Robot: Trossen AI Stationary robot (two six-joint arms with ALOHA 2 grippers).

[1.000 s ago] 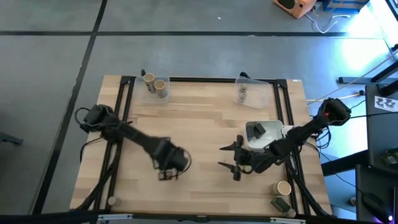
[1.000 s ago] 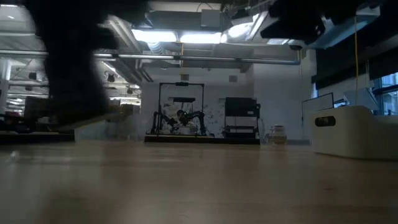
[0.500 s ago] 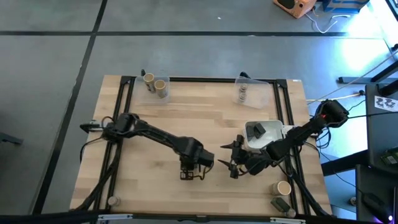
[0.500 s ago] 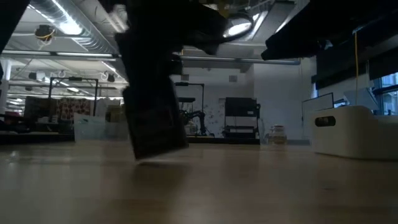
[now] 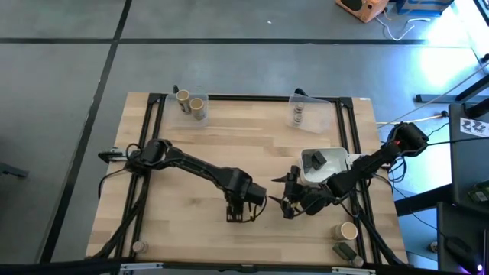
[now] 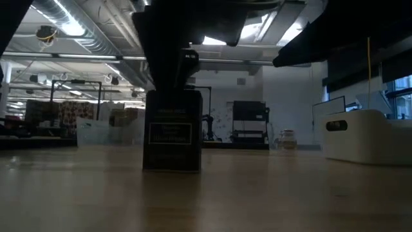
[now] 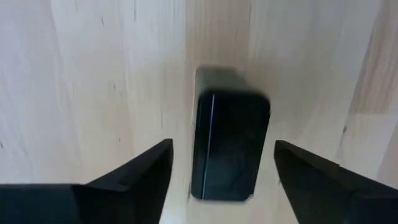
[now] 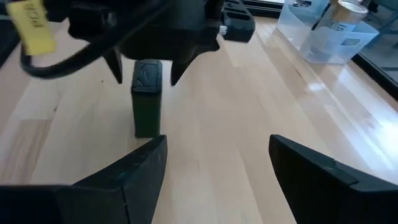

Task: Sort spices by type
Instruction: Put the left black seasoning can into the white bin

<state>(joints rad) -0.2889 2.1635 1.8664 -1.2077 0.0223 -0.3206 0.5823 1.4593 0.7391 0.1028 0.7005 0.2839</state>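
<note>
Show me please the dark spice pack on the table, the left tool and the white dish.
dark spice pack (image 6: 172, 138): low view, front label face.
left tool (image 7: 222, 165): left wrist view, midway between its fingertips.
white dish (image 6: 367, 138): low view, side wall.

High view: the left hand covers the dark boxy pack, so none of it shows from above. Low view: the pack's label print is too dim to read, and the arm above it is cut by the upper edge. The jars in the far clear tray are perhaps stacked.
</note>
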